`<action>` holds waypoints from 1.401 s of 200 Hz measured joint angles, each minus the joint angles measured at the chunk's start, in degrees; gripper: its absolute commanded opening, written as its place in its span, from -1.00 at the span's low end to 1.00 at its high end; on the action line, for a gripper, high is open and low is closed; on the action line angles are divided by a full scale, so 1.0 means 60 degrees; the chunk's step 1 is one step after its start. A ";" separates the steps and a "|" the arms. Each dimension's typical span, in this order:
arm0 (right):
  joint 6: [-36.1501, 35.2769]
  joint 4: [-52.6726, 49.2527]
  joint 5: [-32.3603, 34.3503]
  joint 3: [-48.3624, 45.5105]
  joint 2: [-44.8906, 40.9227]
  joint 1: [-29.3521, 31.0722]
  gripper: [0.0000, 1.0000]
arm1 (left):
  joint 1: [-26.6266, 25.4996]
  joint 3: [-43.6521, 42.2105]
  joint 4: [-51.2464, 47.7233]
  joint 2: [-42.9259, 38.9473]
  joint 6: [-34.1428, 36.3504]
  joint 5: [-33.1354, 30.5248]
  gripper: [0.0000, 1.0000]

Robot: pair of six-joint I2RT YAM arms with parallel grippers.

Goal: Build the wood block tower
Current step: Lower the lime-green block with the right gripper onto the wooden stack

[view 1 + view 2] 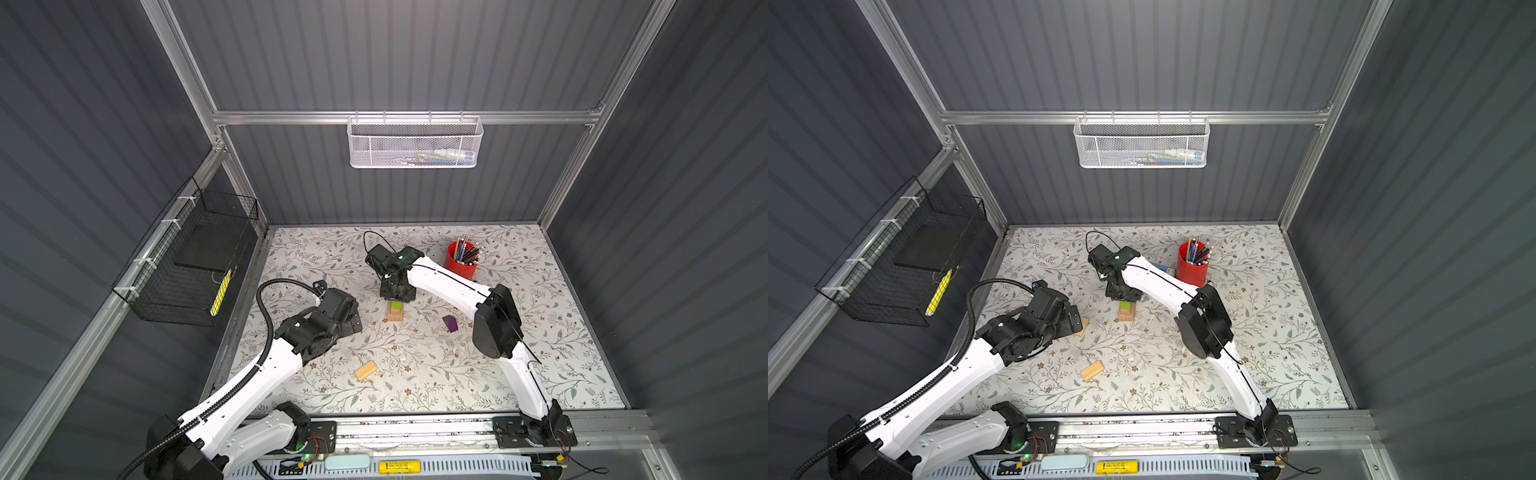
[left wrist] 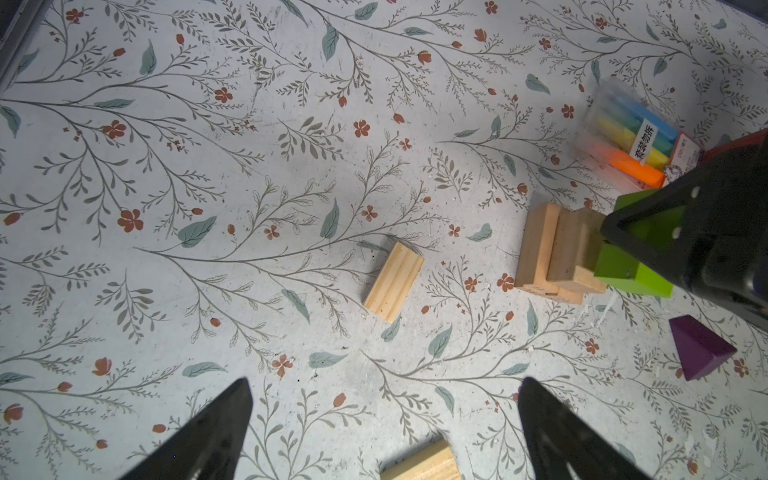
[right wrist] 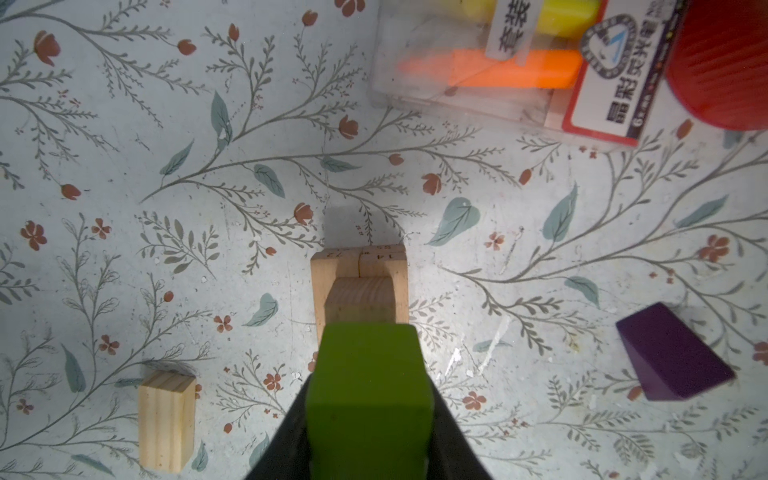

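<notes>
Over on the left, the left gripper (image 2: 385,378) hangs above the table (image 1: 540,332) with its jaws wide apart and nothing between them; a loose tan block (image 1: 1084,326) lies just beside it, partly hidden by it in a top view; a second tan block (image 1: 366,370) lies nearer the front edge, well apart from the stack; neither has a place in the build yet.

In the middle stands the tower (image 1: 395,316), a slim stack of tan blocks whose layers I cannot count from here; the right gripper (image 3: 370,399) reaches down over it, clamped on the green block (image 2: 631,272), which sits at the stack's top; whether it rests fully on the wood I cannot tell.

To the right the purple block (image 1: 450,323) lies on the table, apart from the tower.

I judge the build well along; the green block needs letting go, the purple one has yet to go on top, and two tan blocks lie unused.
</notes>
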 measured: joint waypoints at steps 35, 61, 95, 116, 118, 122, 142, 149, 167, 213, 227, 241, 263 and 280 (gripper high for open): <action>0.0000 -0.0011 -0.0004 0.0047 0.0153 -0.0022 -0.31 | 0.0000 0.0000 0.0000 0.0000 0.0000 0.0000 0.99; 0.0000 -0.0047 -0.0004 0.0047 0.0295 -0.0022 -0.30 | 0.0000 0.0000 0.0000 0.0000 0.0000 0.0000 0.99; 0.0000 -0.0069 -0.0004 0.0058 0.0295 -0.0022 -0.25 | 0.0000 0.0000 0.0000 0.0000 0.0000 0.0000 0.99; 0.0000 -0.0069 -0.0011 0.0058 0.0295 -0.0022 -0.20 | 0.0000 0.0000 0.0000 0.0000 0.0000 0.0000 1.00; 0.0000 -0.0069 -0.0015 0.0058 0.0295 -0.0022 -0.19 | 0.0000 0.0000 0.0000 0.0000 0.0000 0.0000 0.99; -0.0004 -0.0073 -0.0025 0.0058 0.0295 -0.0022 -0.17 | 0.0000 0.0000 0.0000 0.0000 0.0000 0.0000 1.00; -0.0004 -0.0069 -0.0069 0.0058 0.0295 -0.0022 -0.10 | 0.0000 0.0000 0.0000 0.0015 0.0000 0.0000 0.99; -0.0007 -0.0069 -0.0084 0.0058 0.0302 -0.0022 -0.08 | 0.0000 0.0000 0.0000 0.0025 0.0000 0.0000 0.99; 0.0000 -0.0069 -0.0153 0.0062 0.0324 -0.0022 -0.06 | 0.0000 0.0000 0.0000 0.0051 0.0000 0.0000 0.99; -0.0007 -0.0069 -0.0237 0.0062 0.0419 -0.0022 -0.13 | 0.0000 0.0000 0.0000 0.0055 0.0000 0.0000 0.99; -0.0007 -0.0066 -0.0248 0.0062 0.0419 -0.0022 -0.14 | 0.0000 0.0000 0.0000 0.0066 -0.0004 0.0000 1.00; -0.0015 -0.0069 -0.0248 0.0062 0.0419 -0.0022 -0.15 | 0.0000 0.0000 0.0000 0.0069 -0.0029 0.0000 0.99; -0.0040 -0.0069 -0.0248 0.0062 0.0419 -0.0022 -0.18 | 0.0000 0.0000 0.0000 0.0069 -0.0058 0.0000 1.00; -0.0058 -0.0066 -0.0248 0.0062 0.0419 -0.0022 -0.22 | 0.0000 0.0000 0.0000 0.0073 -0.0066 0.0000 1.00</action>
